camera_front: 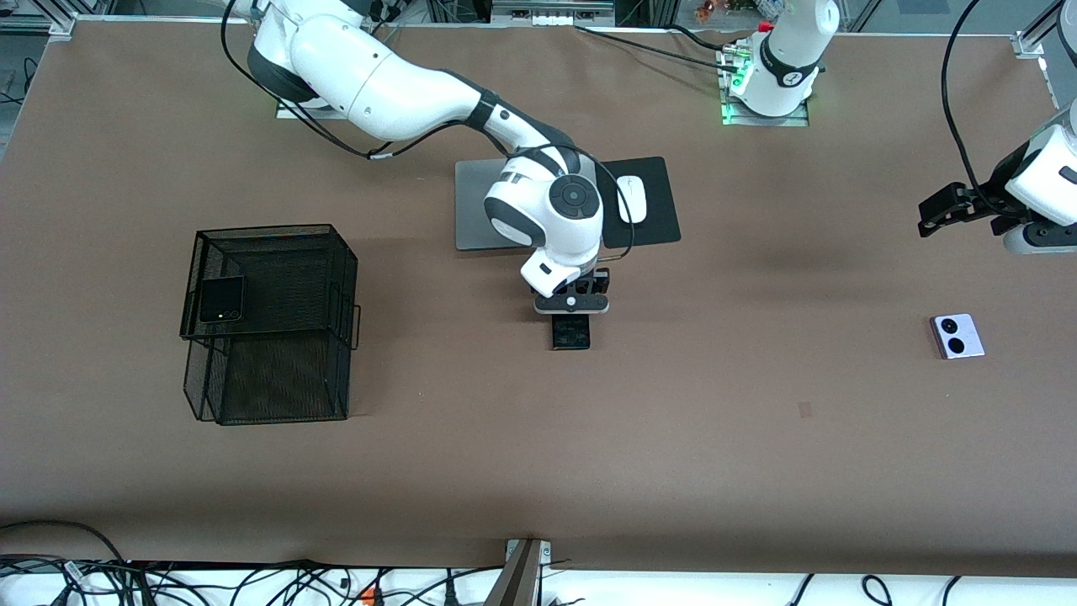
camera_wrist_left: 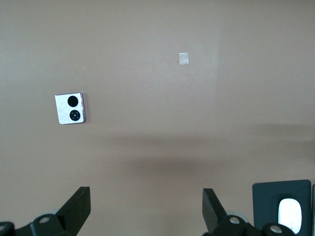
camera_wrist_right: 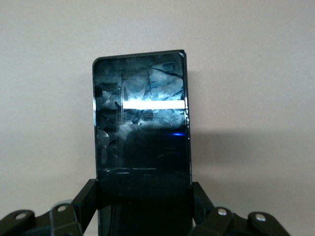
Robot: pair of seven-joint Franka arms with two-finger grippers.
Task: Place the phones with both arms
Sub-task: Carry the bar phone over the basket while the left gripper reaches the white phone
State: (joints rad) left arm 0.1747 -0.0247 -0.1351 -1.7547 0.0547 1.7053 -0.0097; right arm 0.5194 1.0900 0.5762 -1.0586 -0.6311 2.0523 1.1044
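Right tool (camera_front: 571,313) clamped on slab phone (camera_front: 570,332) mid-table beside laptop (camera_front: 480,206) and mouse (camera_front: 632,199); left tool (camera_front: 942,210) wide, idle above lilac phone (camera_front: 957,336).

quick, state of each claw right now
Left claw: open, empty, over bare table near the lilac-white flip phone.
Right claw: closed on the slab phone.

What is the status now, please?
Right gripper shut on slab phone. Left gripper open, over bare table. Lilac phone waiting. Nothing blocking.
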